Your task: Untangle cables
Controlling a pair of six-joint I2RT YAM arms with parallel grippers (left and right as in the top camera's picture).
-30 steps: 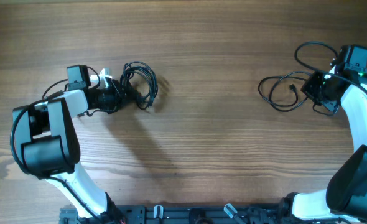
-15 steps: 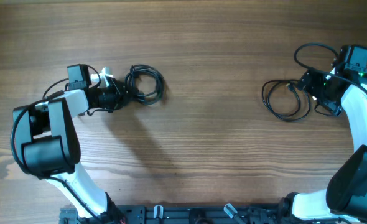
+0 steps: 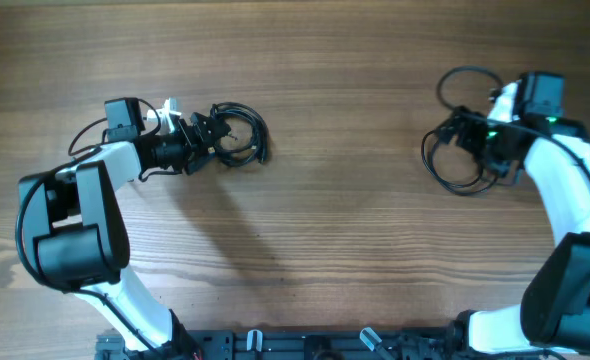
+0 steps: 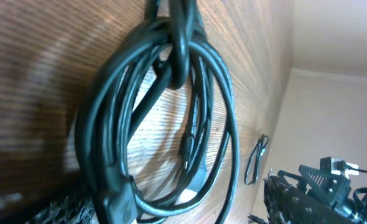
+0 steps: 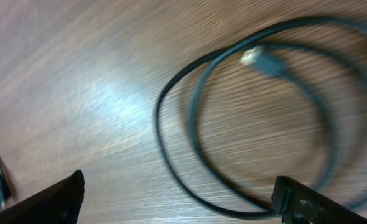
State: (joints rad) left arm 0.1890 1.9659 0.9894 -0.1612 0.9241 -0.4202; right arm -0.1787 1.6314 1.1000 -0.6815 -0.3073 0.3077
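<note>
We see a brown wooden bench point(image 3: 335, 240) with two robot arms over it. Toward the left side lies a thin black cable wound into a round bundle point(image 4: 178, 50). It rests flat on the wood, with many rings stacked together and one strand hooked across them. The left end effector point(image 3: 207, 140) points at the bundle from the left. The left fingers point(image 4: 43, 210) are apart, and the near part of the bundle sits between them. We cannot tell if they touch it.

On the right side lies a second thin black cable in loose, wide loops point(image 5: 158, 127). Its small silver plug tip point(image 5: 253, 56) rests inside the loops. The right end effector point(image 3: 465, 135) hangs over the upper part of these loops. The right fingers point(image 5: 308, 202) are wide apart, and they grip nothing. The right wrist view is blurry. The two cables are well apart from each other.
</note>
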